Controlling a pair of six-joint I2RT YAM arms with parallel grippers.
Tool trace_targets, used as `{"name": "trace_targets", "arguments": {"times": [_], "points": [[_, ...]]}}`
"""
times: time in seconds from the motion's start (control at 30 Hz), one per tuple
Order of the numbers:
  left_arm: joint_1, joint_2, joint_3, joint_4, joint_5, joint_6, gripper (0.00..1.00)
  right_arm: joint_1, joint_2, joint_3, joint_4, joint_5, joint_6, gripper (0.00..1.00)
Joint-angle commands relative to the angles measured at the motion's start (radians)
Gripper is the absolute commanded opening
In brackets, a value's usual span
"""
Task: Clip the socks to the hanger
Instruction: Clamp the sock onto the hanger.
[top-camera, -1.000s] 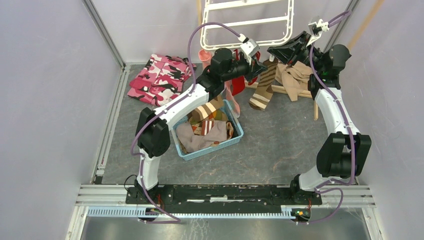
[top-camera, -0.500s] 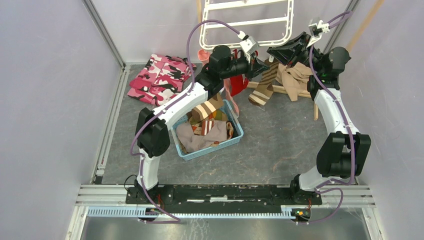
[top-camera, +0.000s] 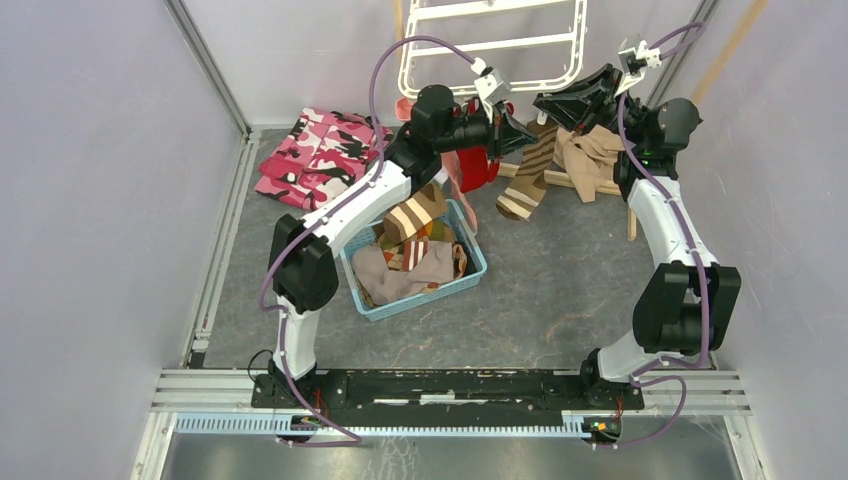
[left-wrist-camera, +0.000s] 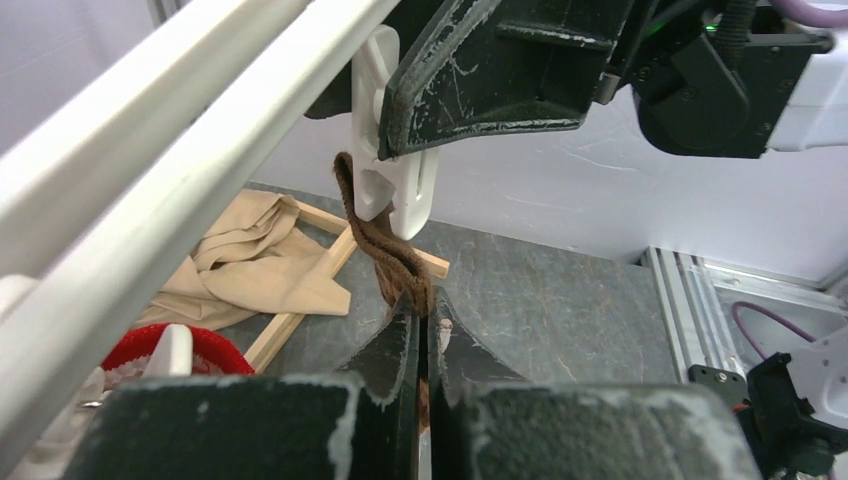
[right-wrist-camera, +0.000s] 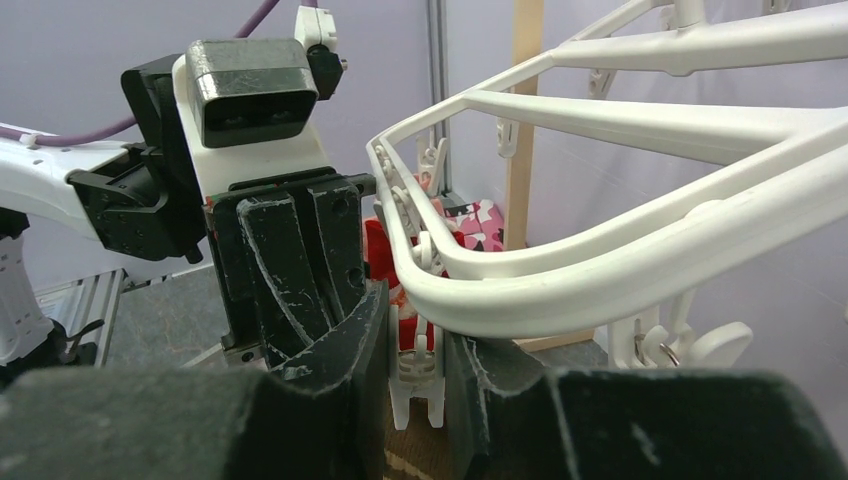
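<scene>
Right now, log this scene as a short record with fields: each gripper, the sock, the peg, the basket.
left gripper: shut on the edge of a brown fabric sock, raised to the peg
right gripper: shut on a small white plastic clip peg under the large white plastic hanger frame
sock and peg: touching; whether the peg has bitten the fabric cannot be told
blue plastic basket: holds more socks

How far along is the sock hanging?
Done: a red sock seems to hang from the white plastic drying frame. In hand: the left end effector pinches a brown striped sock at a white clip peg the right end effector squeezes. Left: socks in the blue plastic basket.
</scene>
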Motion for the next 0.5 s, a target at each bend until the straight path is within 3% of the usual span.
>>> {"name": "trace_targets", "arguments": {"times": [0.0,0.3,0.47], "points": [[0.023,0.0,0.053,0.053,0.101,-0.044,0.02,0.007,0.014,-0.01,0.129,-0.057,0.07,0.01],[0.051,0.011,0.067,0.061,0.161,-0.059,0.02,0.011,0.041,-0.011,0.253,-0.069,0.173,0.01],[0.051,0.017,0.086,0.01,0.098,-0.022,0.02,0.014,0.046,-0.005,0.254,-0.07,0.176,0.01]]}}
